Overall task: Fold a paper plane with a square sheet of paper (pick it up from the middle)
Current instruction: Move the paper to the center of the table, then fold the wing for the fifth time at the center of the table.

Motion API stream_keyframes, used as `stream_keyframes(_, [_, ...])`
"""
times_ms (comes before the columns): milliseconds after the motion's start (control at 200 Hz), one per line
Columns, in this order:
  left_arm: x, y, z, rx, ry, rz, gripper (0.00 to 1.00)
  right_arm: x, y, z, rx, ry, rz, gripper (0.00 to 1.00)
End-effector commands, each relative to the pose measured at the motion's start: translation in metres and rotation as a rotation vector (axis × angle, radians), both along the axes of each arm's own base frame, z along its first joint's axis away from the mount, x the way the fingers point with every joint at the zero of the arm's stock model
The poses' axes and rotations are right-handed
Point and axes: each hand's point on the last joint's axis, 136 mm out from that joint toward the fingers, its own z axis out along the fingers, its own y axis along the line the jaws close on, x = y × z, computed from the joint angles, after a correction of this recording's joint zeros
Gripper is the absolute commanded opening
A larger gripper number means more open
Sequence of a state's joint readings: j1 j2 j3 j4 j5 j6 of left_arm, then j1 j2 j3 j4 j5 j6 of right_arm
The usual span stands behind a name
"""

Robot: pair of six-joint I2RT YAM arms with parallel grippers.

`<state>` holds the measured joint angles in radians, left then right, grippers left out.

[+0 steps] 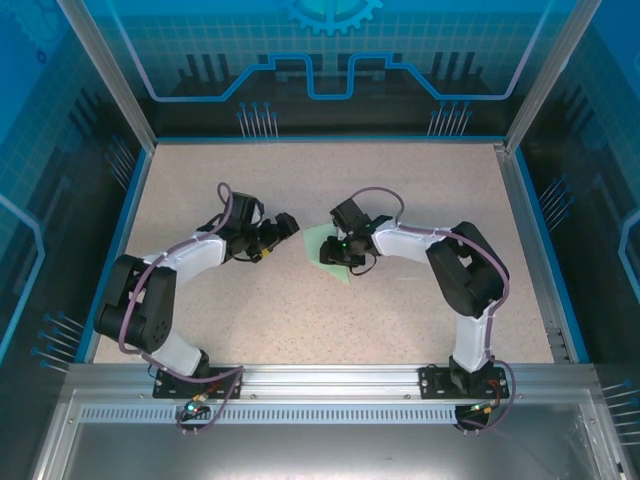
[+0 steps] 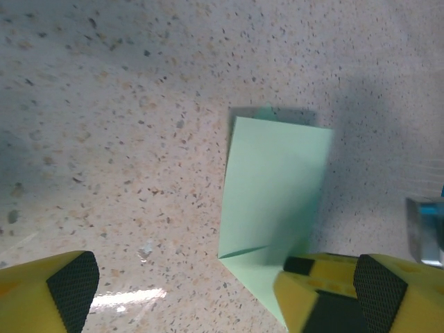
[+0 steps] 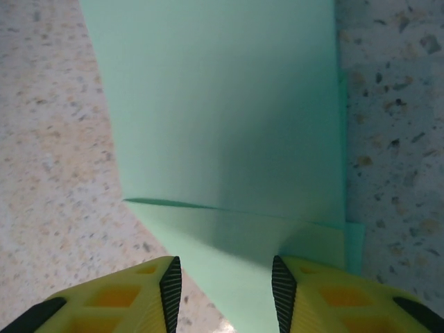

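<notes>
The folded green paper (image 1: 316, 242) (image 2: 274, 187) (image 3: 222, 125) lies flat at the middle of the speckled tabletop (image 1: 420, 180), with one crease across it. The right gripper (image 1: 333, 258) (image 3: 226, 291) is low over the paper's near part, its fingers partly spread with the paper showing between them. The left gripper (image 1: 289, 223) (image 2: 222, 288) is just beside the paper's left edge, spread wide and pinching nothing.

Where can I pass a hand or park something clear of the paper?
Free: the far strip of table along the back wall, and the near strip between the left arm base and the right arm base. Crowded: the centre, where left hand and right hand sit at the folded paper.
</notes>
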<state>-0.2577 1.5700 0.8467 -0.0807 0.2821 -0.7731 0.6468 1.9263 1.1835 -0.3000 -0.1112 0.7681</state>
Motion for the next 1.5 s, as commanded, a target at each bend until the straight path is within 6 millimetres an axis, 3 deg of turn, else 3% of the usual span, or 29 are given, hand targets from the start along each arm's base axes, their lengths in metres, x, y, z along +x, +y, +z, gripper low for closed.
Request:
stream_keyframes(0, [-0.006, -0.008, -0.009, -0.037, 0.034, -0.019, 0.98, 0.006, -0.002, -0.011, 0.003, 0.020, -0.049, 0.42])
stream_keyframes(85, [-0.007, -0.012, -0.010, -0.046, 0.039, -0.027, 0.98, 0.001, -0.006, -0.023, -0.022, 0.052, -0.020, 0.41])
stream_keyframes(190, [-0.008, -0.014, -0.011, -0.052, 0.046, -0.038, 0.99, -0.017, -0.010, -0.038, -0.042, 0.093, 0.135, 0.41])
stream_keyframes(280, [-0.010, -0.016, -0.010, -0.054, 0.046, -0.047, 0.99, -0.041, -0.027, -0.050, -0.112, 0.136, 0.281, 0.40])
stream_keyframes(370, [-0.011, -0.018, -0.010, -0.053, 0.046, -0.054, 0.99, -0.052, -0.043, -0.048, -0.160, 0.135, 0.349, 0.40])
stream_keyframes(470, [-0.012, -0.021, -0.010, -0.050, 0.047, -0.057, 0.98, -0.042, -0.049, -0.025, -0.160, 0.058, 0.335, 0.40])
stream_keyframes(645, [-0.015, -0.028, -0.012, -0.056, 0.055, -0.066, 0.98, -0.022, -0.033, 0.017, -0.086, -0.051, 0.232, 0.41])
stream_keyframes(770, [-0.018, -0.034, -0.012, -0.058, 0.059, -0.076, 0.99, -0.012, -0.033, 0.026, -0.063, -0.085, 0.128, 0.41])
stream_keyframes(935, [-0.021, -0.043, -0.013, -0.070, 0.064, -0.091, 0.99, -0.001, -0.036, 0.021, -0.040, -0.070, 0.041, 0.41])
stream_keyframes(1496, [-0.046, -0.080, -0.019, -0.181, 0.153, -0.123, 0.95, -0.010, -0.051, -0.023, 0.020, 0.097, -0.039, 0.39])
